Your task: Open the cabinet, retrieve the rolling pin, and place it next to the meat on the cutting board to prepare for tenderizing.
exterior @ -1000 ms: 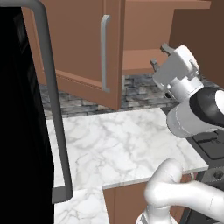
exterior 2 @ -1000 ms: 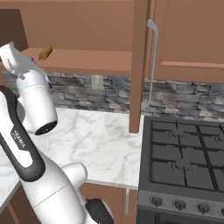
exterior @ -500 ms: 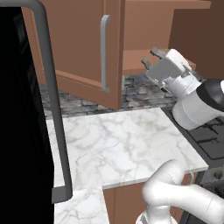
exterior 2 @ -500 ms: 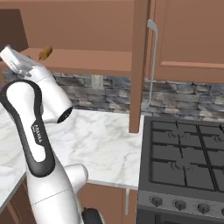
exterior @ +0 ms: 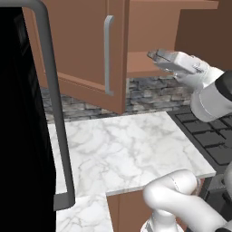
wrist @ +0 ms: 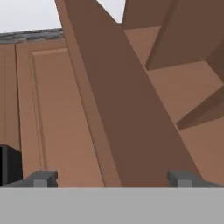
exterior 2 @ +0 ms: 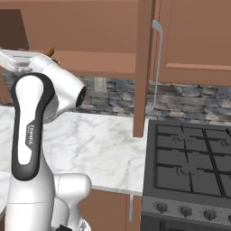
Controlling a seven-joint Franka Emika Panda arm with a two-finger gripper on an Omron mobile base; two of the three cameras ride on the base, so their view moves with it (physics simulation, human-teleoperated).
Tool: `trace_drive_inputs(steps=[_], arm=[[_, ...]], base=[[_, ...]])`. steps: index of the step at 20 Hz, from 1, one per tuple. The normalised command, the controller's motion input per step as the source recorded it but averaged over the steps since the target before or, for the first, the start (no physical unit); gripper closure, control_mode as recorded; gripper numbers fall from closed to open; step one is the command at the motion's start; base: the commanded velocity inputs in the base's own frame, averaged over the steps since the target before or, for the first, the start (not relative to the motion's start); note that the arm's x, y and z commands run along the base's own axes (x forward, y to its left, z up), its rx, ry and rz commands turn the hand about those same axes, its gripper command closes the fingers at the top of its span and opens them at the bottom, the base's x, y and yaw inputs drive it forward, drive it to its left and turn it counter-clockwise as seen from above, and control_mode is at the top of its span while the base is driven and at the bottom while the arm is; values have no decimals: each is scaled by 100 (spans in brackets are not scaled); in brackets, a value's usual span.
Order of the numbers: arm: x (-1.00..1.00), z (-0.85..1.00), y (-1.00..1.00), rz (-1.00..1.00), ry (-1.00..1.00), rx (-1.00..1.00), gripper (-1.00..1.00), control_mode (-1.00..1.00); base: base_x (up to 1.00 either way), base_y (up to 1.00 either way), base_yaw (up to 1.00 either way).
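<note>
The cabinet [exterior: 81, 50] hangs open over the counter. Its left door swings out toward me, with the silver handle [exterior: 108, 54] facing front. The right door [exterior 2: 143, 67] stands edge-on, handle [exterior 2: 155, 63] beside it. My gripper [exterior: 154, 55] is open and empty, held level at the front edge of the cabinet's bottom shelf [exterior: 140, 68] and pointing left. In the hand view the two fingertips [wrist: 43, 178] stand wide apart before brown door panels. A small tan end, likely the rolling pin [exterior 2: 50, 51], pokes up on the shelf behind my hand. The cutting board and meat are out of view.
A black fridge with a grey bar handle [exterior: 54, 113] fills the left side. White marble counter [exterior: 122, 145] lies below the cabinet, against a grey stone backsplash [exterior 2: 113, 92]. A black gas stove [exterior 2: 194, 158] adjoins the counter on the right.
My hand has swung left toward the open cabinet and flattened out to shelf height. The jaws have stayed open.
</note>
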Motion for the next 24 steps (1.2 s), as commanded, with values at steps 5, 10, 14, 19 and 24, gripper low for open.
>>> trace_drive_inputs(steps=[5,10,14,19,24], arm=[[-17,20,0,1,-23,-24,-100,-100],[-6,2,0,0,-10,-19,-100,-100],[0,-6,0,1,0,-11,-100,-100],[1,-5,4,5,0,-6,-100,-100],[3,-8,14,6,0,-5,-100,-100]], base=[[0,0,0],[0,0,0],[0,0,0],[0,0,0],[0,0,0]])
